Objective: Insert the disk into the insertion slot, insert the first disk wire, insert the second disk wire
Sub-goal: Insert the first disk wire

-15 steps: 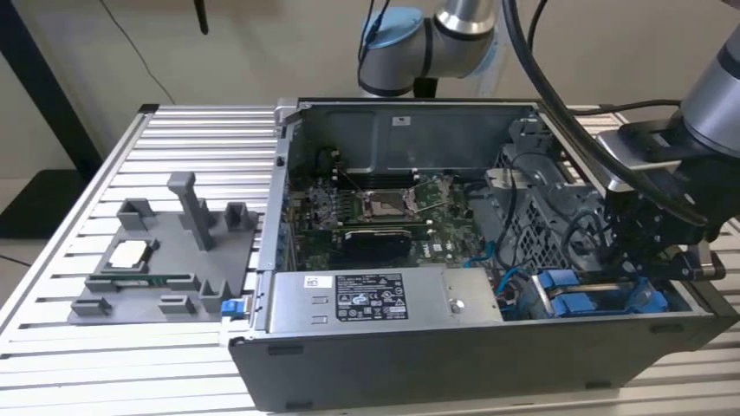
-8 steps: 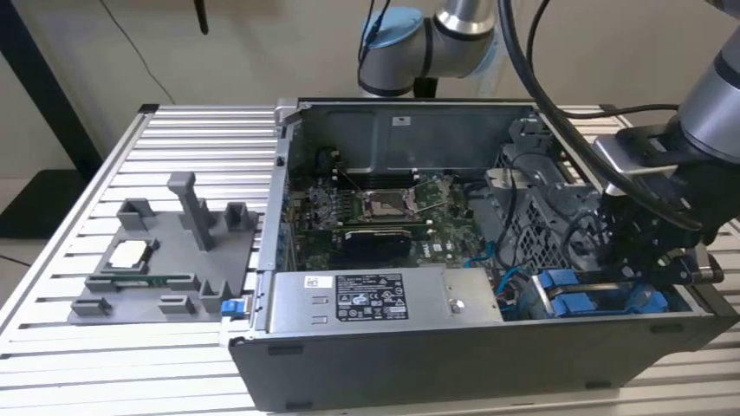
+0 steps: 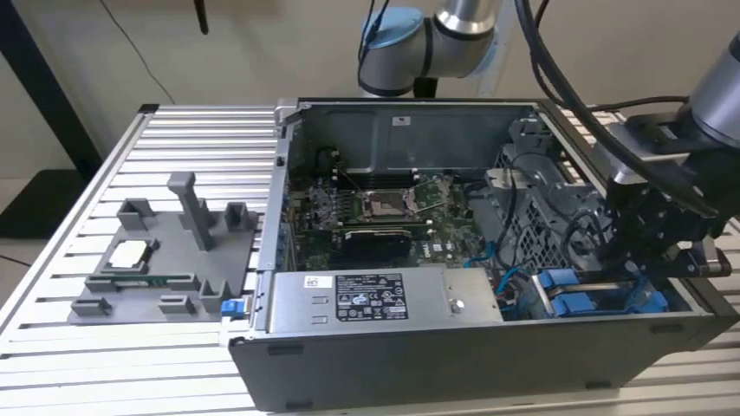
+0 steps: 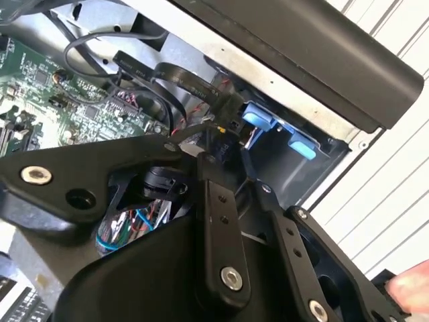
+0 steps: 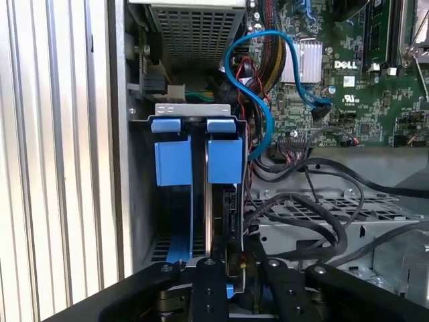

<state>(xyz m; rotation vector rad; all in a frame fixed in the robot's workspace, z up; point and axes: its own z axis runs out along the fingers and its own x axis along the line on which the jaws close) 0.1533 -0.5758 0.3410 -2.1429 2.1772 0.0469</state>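
The disk [image 5: 224, 159] sits in its bright blue carrier inside the insertion slot [image 5: 192, 109], the grey metal bay at the case's front corner on the exterior view's right. Its blue tabs [image 3: 574, 293] show there too, and in the second wrist view [image 4: 258, 121]. My gripper [image 3: 657, 264] reaches down into that bay. In both wrist views its fingers [image 4: 216, 201] are shut on a black wire connector [image 4: 220, 142] with a flat black cable [image 4: 181, 77]. The connector [image 5: 236, 265] is right at the disk's dark end edge; whether it is seated is hidden.
The motherboard [image 3: 387, 212] fills the case's middle, with the grey power-supply box [image 3: 376, 299] at the front. Blue and black cables [image 5: 258, 80] loop close beside the bay. A grey fixture [image 3: 162, 260] with small parts lies on the slatted table at the exterior view's left.
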